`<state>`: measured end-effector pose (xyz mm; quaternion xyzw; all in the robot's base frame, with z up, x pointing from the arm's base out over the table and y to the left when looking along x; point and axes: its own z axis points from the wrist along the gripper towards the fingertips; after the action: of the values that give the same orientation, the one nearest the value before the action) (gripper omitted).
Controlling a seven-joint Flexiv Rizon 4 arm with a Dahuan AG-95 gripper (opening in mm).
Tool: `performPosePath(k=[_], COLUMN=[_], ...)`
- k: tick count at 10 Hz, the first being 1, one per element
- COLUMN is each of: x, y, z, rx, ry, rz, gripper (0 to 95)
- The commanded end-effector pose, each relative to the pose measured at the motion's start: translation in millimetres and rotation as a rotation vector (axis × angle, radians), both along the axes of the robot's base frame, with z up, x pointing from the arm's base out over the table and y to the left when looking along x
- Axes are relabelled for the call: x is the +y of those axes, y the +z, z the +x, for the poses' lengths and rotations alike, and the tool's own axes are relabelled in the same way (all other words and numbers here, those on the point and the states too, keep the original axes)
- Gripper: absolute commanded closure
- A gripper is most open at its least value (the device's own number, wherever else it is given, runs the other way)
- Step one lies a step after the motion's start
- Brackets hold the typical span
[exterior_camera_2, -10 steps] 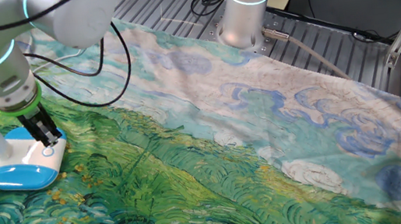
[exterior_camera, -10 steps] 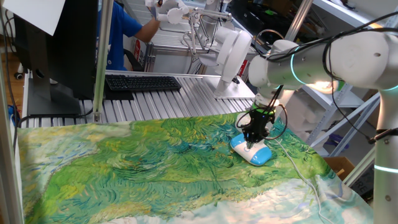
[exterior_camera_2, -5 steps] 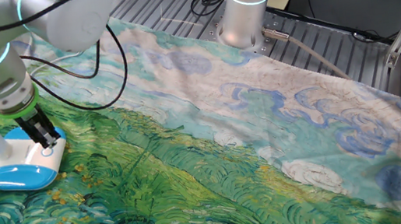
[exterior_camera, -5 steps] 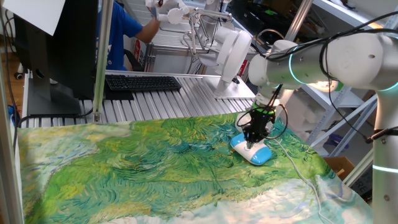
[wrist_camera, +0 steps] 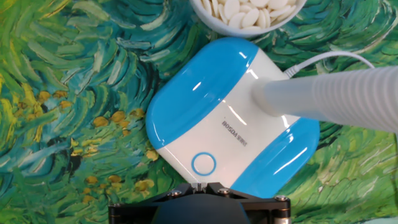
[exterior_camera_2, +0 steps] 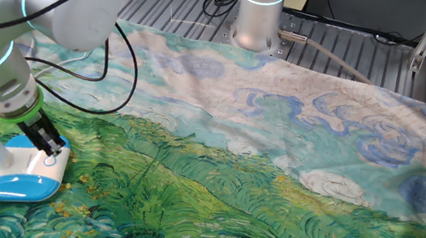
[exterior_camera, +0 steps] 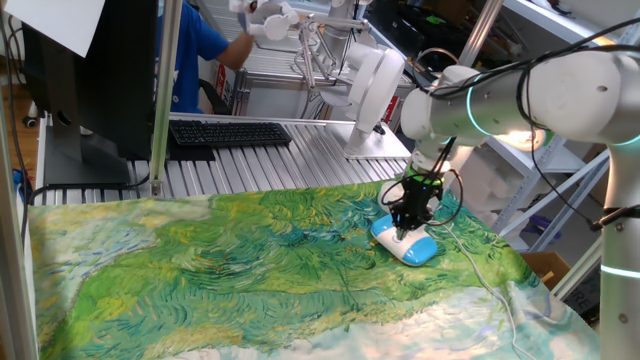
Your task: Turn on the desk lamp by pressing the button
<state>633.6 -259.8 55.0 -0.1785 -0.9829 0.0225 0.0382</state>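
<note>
A small desk lamp (wrist_camera: pixel 224 118) sits on a tabletop (exterior_camera: pixel 220 290) covered with a cloth painted in green, yellow and blue swirls. Its flat base is white on top with light blue sides. In the hand view the base lies directly below the gripper (wrist_camera: pixel 202 190), with its long axis running on a diagonal from the lower right toward the upper left. The slim white neck (wrist_camera: pixel 329 96) rises from the part of the base farther from the gripper and stretches away to the right edge of that view. A thin white cord (wrist_camera: pixel 323 59) leaves the base on the far right side.

The button (wrist_camera: pixel 203 165) is a tiny blue-ringed circle on the white top face, at the end of the base nearest the gripper, just ahead of the gripper's dark housing. From one fixed view, the black gripper (exterior_camera: pixel 408 228) points down onto the lamp base (exterior_camera: pixel 405 243). From the other fixed view, the gripper (exterior_camera_2: pixel 52 150) reaches the base's top face (exterior_camera_2: pixel 27 174) beside the neck. Its fingertips are together.

Beyond the lamp, on the far side from the gripper, stands a white bowl (wrist_camera: pixel 214 18) holding pale oval pieces (wrist_camera: pixel 249 9). The bowl is just beside the base.
</note>
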Motion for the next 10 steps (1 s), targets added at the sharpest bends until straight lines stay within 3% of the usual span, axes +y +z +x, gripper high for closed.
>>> performPosePath(k=[1,4,7,9,10], x=[1.0,1.0,1.0,1.0,1.0], y=[2.1,2.1,2.1,2.1,2.1], z=[-2.6,-2.6,-2.6,-2.6,-2.6], rx=[-0.003,-0.012,-0.010,-0.022,-0.029], ry=[0.004,0.026,0.043,0.055,0.082], rz=[0.002,-0.011,0.051,0.115,0.119], gripper=[95.0,95.0,95.0,95.0,95.0])
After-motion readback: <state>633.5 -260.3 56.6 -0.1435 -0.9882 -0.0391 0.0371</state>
